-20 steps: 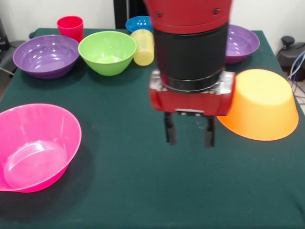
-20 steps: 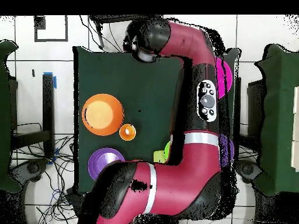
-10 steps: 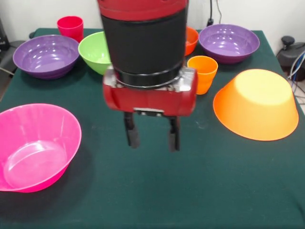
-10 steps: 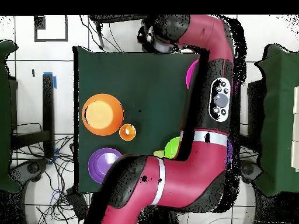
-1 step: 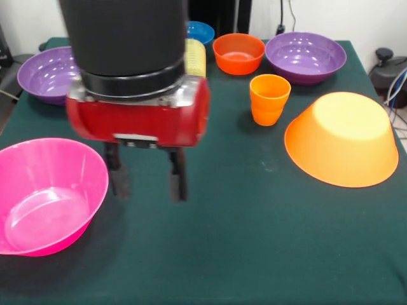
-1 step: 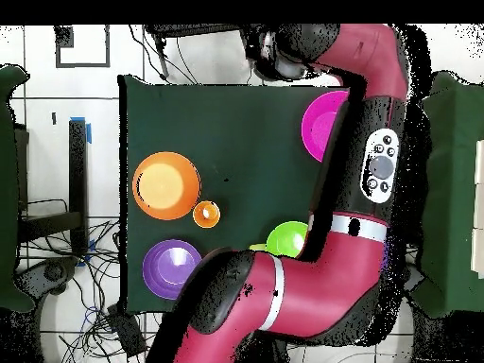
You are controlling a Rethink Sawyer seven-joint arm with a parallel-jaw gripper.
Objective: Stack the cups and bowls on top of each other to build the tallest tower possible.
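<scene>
My gripper (image 5: 147, 185) hangs open and empty high above the green cloth, close to the right of the large pink bowl (image 5: 46, 196), which stands upright. The large orange bowl (image 5: 343, 140) lies upside down at the right. An orange cup (image 5: 269, 98) stands left of it. Along the far edge are an orange-red bowl (image 5: 238, 52), a purple bowl (image 5: 306, 56), a blue bowl (image 5: 203, 30) and a second purple bowl (image 5: 37, 73). The yellow cup (image 5: 196, 57) peeks out beside the arm. In the overhead view, the green bowl (image 6: 286, 238) and pink bowl (image 6: 321, 123) show beside the arm.
The arm's wide red and black wrist (image 5: 137, 95) blocks the far left middle of the table in the front view. Dark green cloth (image 5: 254, 241) covers the table. Cables and tiled floor (image 6: 85, 274) surround the table in the overhead view.
The arm has swept steadily to the left in the front view, from beside the orange bowl to beside the pink bowl. The gripper stayed open and empty.
</scene>
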